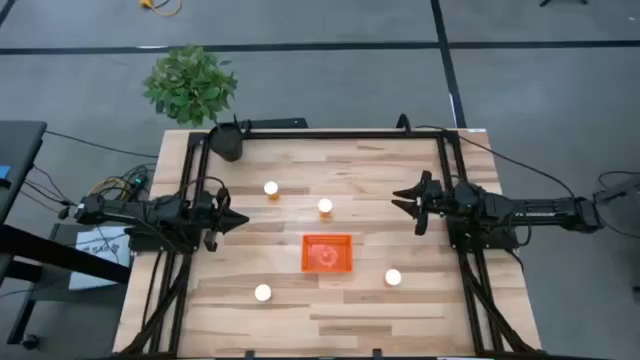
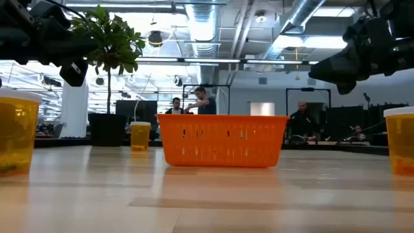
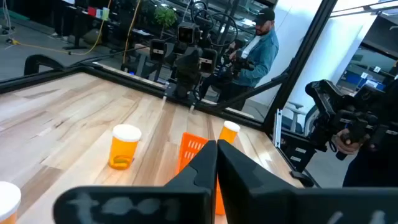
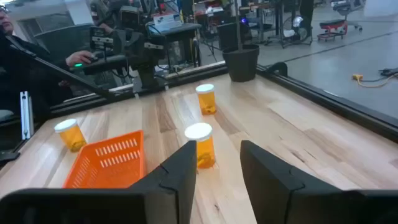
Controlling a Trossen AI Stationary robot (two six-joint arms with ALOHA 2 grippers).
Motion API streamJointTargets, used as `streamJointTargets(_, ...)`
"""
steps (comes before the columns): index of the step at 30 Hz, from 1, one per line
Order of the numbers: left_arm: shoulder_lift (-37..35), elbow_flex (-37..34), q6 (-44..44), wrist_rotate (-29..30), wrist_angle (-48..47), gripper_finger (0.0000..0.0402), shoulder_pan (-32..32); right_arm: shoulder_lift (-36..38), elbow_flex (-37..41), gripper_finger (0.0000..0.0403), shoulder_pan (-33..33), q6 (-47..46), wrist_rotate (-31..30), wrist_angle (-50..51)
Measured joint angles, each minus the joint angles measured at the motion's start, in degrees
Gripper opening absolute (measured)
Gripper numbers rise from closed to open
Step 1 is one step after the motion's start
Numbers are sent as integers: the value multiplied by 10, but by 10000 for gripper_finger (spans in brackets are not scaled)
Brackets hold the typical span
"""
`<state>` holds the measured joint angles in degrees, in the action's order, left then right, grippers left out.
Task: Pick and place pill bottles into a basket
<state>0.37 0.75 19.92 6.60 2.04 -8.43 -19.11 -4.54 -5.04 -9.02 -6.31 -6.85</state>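
Standing upright and scattered around the basket [image 1: 327,253], four pill bottles are being shown on the wooden table [image 1: 380,190], none of them yet inside it. One bottle [image 1: 271,189] and a second [image 1: 325,207] are being seen on the far side of the basket, toward the plant pot [image 1: 226,141]; a third [image 1: 263,293] and a fourth [image 1: 393,277] are being seen on the near side, each well apart from the basket's walls.

The left gripper [image 1: 232,219] is being held above the table's left edge with its fingers closed together, nothing between them. The right gripper [image 1: 408,199] is being held above the right edge with its fingers spread apart, also empty; in its wrist view the second bottle [image 4: 200,145] is being framed between them, though some way ahead.

The bottles are being judged light, rigid and smooth, so they are likely to tip or skid if nudged from one side. A hold is best being taken across the orange body just below the white cap, with the fingers squared on both sides, since the round wall may otherwise be squeezed out. The basket is also being judged light, and easily shoved.
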Motion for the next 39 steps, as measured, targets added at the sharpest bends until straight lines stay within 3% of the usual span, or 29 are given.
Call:
streamJointTargets(18,0,0,0,0,0,0,0,0,0,118,1,-28,5,54)
streamJointTargets(27,0,0,0,0,0,0,0,0,-48,121,2,-61,104,212)
streamJointTargets(35,0,0,0,0,0,0,0,0,-81,188,20,-132,220,276)
streamJointTargets(39,0,0,0,0,0,0,0,-1,-80,236,73,-169,229,330)
